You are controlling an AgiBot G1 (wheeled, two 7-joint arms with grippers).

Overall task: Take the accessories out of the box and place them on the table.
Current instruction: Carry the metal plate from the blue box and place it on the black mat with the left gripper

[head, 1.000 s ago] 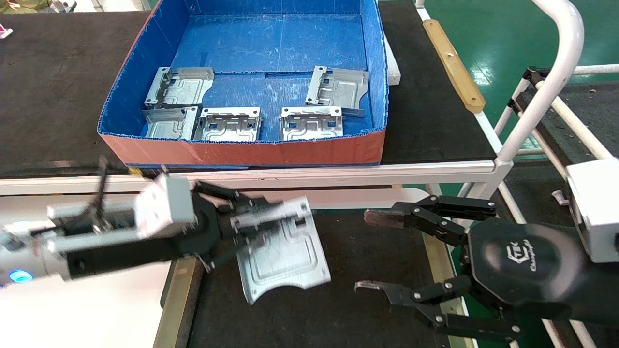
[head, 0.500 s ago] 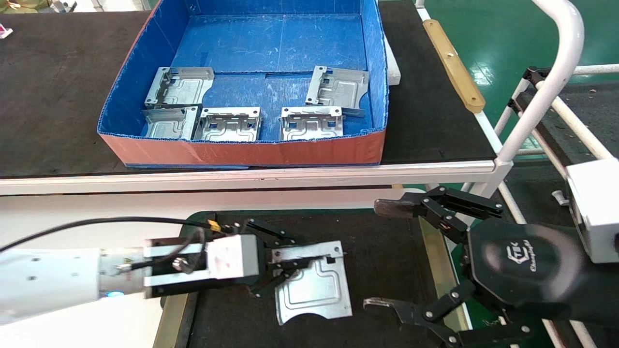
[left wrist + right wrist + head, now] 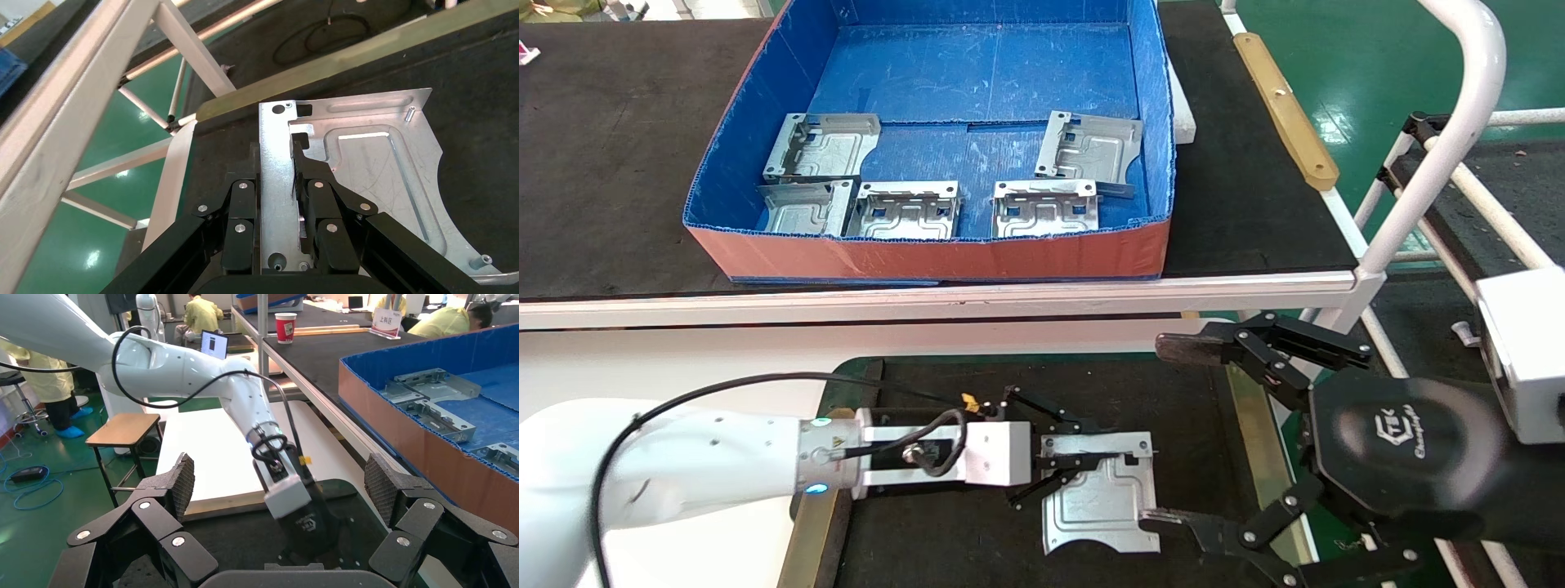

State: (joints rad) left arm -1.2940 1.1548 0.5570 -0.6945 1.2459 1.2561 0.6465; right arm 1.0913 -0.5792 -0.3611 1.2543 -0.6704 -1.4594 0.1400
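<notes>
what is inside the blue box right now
Five silver plates lie on the floor of the box, all toward its near side. The near wall hides the front plates' lower edges; the rest is bare blue floor.

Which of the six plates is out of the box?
The plate over the black mat, clamped by the left gripper; the other five lie in the box.

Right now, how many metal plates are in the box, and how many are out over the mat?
Metal plates in the blue box: 5
Metal plate over the black mat, held by the left gripper: 1
Total: 6
</notes>
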